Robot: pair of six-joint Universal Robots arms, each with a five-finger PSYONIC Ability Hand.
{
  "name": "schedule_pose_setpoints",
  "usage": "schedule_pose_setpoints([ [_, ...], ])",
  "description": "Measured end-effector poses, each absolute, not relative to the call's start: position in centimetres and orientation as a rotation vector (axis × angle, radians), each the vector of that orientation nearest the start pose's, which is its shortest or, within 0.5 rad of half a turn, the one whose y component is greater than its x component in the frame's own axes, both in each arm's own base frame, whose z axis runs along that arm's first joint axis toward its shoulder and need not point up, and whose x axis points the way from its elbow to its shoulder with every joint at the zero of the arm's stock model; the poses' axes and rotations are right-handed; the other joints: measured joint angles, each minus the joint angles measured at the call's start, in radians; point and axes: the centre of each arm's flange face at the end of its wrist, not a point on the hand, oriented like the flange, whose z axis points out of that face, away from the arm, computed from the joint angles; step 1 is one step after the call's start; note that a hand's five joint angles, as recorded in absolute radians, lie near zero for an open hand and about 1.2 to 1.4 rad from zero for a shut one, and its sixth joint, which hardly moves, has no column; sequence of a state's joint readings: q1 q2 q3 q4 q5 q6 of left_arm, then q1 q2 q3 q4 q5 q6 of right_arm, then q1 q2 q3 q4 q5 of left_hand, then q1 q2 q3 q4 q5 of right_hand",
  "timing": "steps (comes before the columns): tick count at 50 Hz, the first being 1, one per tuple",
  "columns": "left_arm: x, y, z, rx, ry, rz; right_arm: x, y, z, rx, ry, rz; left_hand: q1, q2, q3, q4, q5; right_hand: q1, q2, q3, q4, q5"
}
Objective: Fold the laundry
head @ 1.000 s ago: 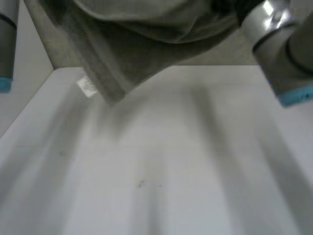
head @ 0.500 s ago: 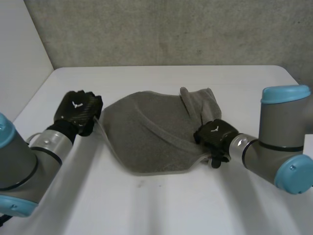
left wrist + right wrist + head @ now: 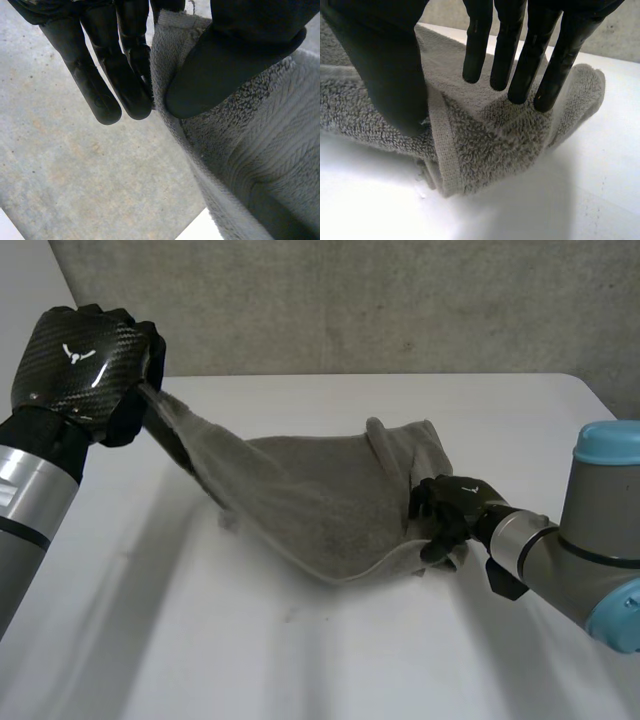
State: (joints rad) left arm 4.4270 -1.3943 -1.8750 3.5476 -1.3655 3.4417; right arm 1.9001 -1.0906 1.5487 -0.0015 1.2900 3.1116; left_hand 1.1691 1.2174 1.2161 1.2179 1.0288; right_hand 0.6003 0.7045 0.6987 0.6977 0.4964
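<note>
A grey towel (image 3: 310, 510) lies crumpled on the white table (image 3: 300, 660), and its left corner is pulled up into the air. My left hand (image 3: 80, 365) is raised at the far left and is shut on that corner. In the left wrist view the thumb (image 3: 235, 60) pinches the towel's hem (image 3: 170, 65) against the fingers (image 3: 125, 85). My right hand (image 3: 450, 510) rests low at the towel's right edge. In the right wrist view its fingers (image 3: 520, 50) are straight over the towel (image 3: 495, 145), and the thumb (image 3: 390, 75) sits apart from them on the hem.
A grey wall (image 3: 400, 310) runs behind the table's far edge. A white wall (image 3: 30, 300) stands at the far left. Bare tabletop stretches in front of the towel and to its right.
My left hand has risen and moved left with the towel's corner, stretching that side up off the table. The right hand has shifted slightly along the right edge.
</note>
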Motion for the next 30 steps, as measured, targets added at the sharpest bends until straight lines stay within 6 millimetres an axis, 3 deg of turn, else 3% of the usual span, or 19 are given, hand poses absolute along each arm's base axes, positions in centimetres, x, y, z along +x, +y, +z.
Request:
schedule_pose_setpoints([
  [10, -21.9, -22.9, 30.8, 0.796, 1.787, -2.583, 25.8, -28.1, 15.0, -0.644, 2.292, -1.443, -0.001, 0.0, 0.0, 0.0, 0.0, 0.037, 0.042, 0.047, 0.048, 0.058],
  [20, -21.5, -23.5, 30.8, 0.776, 1.777, -2.577, 26.0, -27.5, 14.5, -0.671, 2.309, -1.412, -0.001, 0.0, 0.0, 0.0, 0.0, -0.051, -0.066, -0.076, -0.076, -0.04],
  [24, -21.1, -24.0, 30.9, 0.757, 1.774, -2.566, 25.9, -27.4, 14.4, -0.711, 2.315, -1.419, -0.001, 0.0, 0.0, 0.0, 0.0, 0.32, 0.38, 0.367, 0.371, 0.372],
  [29, -20.7, -24.4, 30.9, 0.738, 1.774, -2.555, 25.8, -27.9, 15.5, -0.755, 2.291, -1.483, -0.001, 0.0, 0.0, 0.0, 0.003, 0.366, 0.468, 0.479, 0.488, 0.471],
  [30, -20.7, -24.4, 30.9, 0.736, 1.773, -2.553, 25.8, -28.3, 16.9, -0.782, 2.256, -1.549, -0.001, 0.0, 0.0, 0.0, 0.004, 0.366, 0.468, 0.481, 0.49, 0.472],
])
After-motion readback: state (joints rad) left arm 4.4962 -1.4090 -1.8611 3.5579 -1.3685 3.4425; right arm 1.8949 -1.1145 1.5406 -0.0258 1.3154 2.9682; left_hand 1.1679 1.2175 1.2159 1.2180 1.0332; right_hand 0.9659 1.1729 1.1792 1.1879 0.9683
